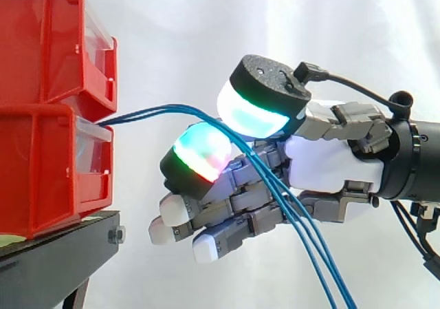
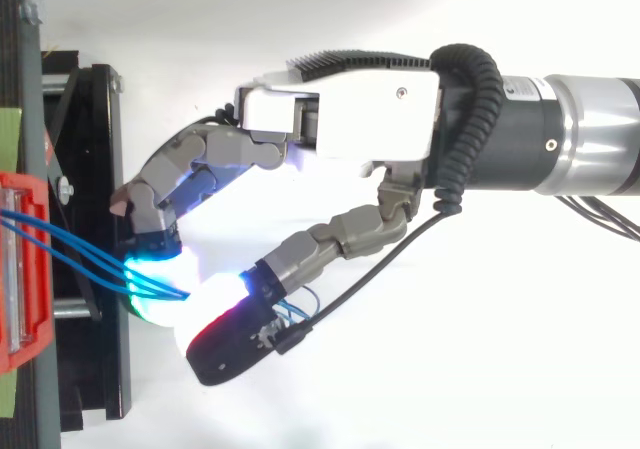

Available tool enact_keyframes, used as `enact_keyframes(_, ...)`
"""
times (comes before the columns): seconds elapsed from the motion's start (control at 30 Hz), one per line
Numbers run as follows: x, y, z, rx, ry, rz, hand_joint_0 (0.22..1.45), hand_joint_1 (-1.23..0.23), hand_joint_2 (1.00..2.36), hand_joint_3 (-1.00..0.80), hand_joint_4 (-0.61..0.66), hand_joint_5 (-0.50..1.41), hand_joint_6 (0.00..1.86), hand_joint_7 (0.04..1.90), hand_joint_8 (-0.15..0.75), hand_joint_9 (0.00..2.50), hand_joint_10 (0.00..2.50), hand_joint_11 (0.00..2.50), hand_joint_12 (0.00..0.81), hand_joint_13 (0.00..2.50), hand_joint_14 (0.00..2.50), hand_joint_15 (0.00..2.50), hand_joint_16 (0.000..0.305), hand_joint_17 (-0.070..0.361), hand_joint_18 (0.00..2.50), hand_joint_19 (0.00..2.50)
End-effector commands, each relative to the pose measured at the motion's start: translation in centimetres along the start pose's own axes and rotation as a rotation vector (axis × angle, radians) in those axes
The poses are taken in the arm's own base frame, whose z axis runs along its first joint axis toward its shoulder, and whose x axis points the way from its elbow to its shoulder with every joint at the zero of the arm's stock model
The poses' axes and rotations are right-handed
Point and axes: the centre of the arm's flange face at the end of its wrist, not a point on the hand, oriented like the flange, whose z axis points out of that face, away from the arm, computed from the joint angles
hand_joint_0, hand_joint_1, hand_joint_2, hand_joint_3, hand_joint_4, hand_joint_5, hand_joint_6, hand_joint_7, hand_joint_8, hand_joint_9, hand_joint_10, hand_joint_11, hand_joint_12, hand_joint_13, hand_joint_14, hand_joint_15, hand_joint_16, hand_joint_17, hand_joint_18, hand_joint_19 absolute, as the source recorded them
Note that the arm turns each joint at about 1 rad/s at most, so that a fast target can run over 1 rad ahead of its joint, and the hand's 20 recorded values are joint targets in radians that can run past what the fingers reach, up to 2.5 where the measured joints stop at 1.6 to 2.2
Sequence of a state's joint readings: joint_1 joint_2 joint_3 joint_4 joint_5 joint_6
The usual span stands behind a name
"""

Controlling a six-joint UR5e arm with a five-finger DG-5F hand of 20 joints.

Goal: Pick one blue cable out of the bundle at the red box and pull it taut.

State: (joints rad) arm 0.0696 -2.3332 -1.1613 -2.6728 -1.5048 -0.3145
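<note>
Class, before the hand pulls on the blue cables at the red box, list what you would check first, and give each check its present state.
1. Hold on the blue cables: ok. The pads of the hand pinch them near the red box.
2. One cable singled out: not ok. Several cables run together between the pads.
3. Tautness: not ok. The cables arch out from the box and hang loose below the hand.
4. Far ends fixed in the box: cannot tell, they are hidden inside.
5. Red box seated on the black stand: ok.
</note>
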Motion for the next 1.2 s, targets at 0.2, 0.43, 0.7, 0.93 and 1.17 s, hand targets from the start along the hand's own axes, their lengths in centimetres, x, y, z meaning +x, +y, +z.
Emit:
enact_keyframes(0.2,-0.03,0.00,0.00,-0.001,0.001,0.002,0.59,-0.71,1.02,-0.25,0.23,-0.15,0.85,1.00,0.326,0.76,0.01,0.38,0.367,0.53,0.01,0.18,0.060,0.135,0.60,0.33)
enact_keyframes(0.43,-0.05,0.12,0.00,-0.003,0.002,0.000,0.64,-0.87,1.02,-0.27,0.18,-0.15,0.86,0.98,0.316,0.76,0.01,0.40,0.360,0.54,0.01,0.17,0.059,0.134,0.61,0.29)
enact_keyframes(0.7,-0.13,0.34,0.00,-0.006,0.001,0.000,0.71,-0.95,1.01,-0.36,0.08,-0.16,0.88,0.91,0.306,0.72,0.01,0.39,0.354,0.53,0.01,0.15,0.059,0.133,0.62,0.27)
enact_keyframes(0.93,-0.15,0.41,0.04,-0.007,0.000,0.000,0.78,-1.00,1.00,-0.44,0.13,-0.18,0.90,0.95,0.294,0.68,0.01,0.39,0.352,0.50,0.00,0.14,0.059,0.132,0.61,0.24)
enact_keyframes(1.17,-0.13,0.34,0.00,-0.006,0.001,0.000,0.61,-1.03,1.00,-0.50,0.21,-0.20,0.89,0.90,0.289,0.59,0.01,0.38,0.358,0.44,0.01,0.14,0.060,0.136,0.57,0.25)
